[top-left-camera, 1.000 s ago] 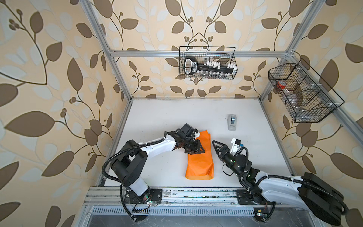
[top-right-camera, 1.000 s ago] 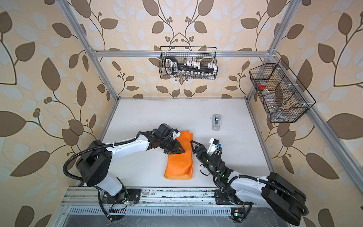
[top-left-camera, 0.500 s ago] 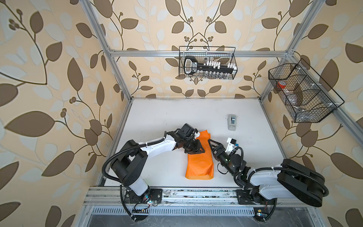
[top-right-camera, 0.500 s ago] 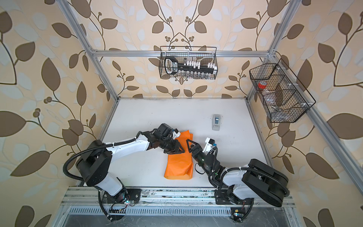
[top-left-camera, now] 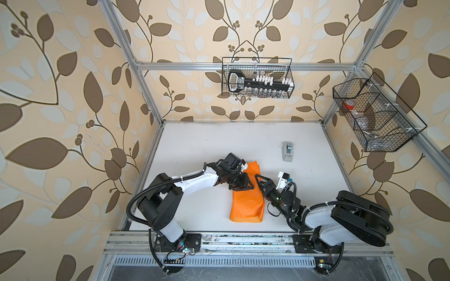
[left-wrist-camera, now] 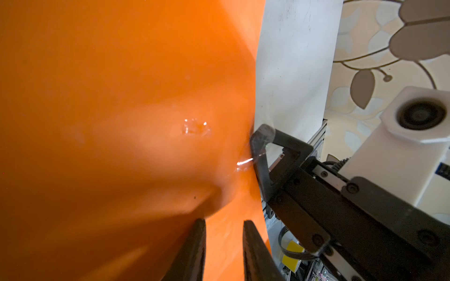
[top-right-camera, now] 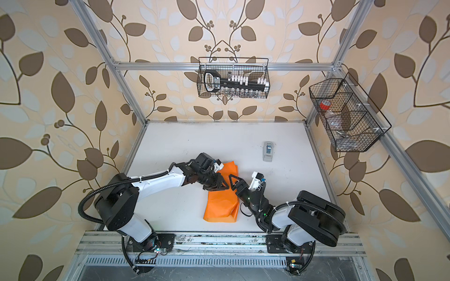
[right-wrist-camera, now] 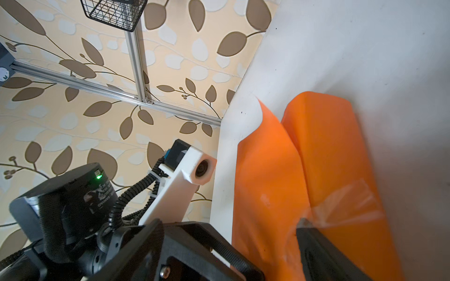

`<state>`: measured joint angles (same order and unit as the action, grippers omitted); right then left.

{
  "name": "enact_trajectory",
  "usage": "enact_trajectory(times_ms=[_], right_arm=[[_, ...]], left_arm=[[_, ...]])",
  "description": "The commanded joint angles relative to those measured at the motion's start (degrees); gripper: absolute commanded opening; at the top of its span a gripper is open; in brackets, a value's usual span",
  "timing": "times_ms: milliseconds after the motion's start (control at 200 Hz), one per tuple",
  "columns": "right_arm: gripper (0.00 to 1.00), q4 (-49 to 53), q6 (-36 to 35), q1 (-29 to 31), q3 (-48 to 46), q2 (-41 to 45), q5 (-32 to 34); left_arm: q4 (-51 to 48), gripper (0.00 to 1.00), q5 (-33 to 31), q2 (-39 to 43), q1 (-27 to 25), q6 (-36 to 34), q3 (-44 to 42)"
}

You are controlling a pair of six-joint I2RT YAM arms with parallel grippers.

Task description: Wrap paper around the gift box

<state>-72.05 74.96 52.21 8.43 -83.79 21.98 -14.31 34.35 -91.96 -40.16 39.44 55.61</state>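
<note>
Both at paper (top-left-camera: 246,206): L jaws slightly open atop, R jaws wide-open at edge.

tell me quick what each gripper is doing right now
Left gripper: jaws narrowly apart against the thin glossy orange wrapping paper; grip cannot be told.
Right gripper: open wide, nothing held.

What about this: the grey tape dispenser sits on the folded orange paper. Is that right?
No. The grey tape dispenser sits on the bare table, apart from the folded orange paper. Both top views show it.
</note>
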Motion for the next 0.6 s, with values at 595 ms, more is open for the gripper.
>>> enact_trajectory(times_ms=[595], right_arm=[[0.89, 13.0, -5.2, 2.1, 1.8, 3.3, 3.5]], left_arm=[[-4.4, 0.3, -3.1, -1.0, -0.2, 0.8, -3.0]])
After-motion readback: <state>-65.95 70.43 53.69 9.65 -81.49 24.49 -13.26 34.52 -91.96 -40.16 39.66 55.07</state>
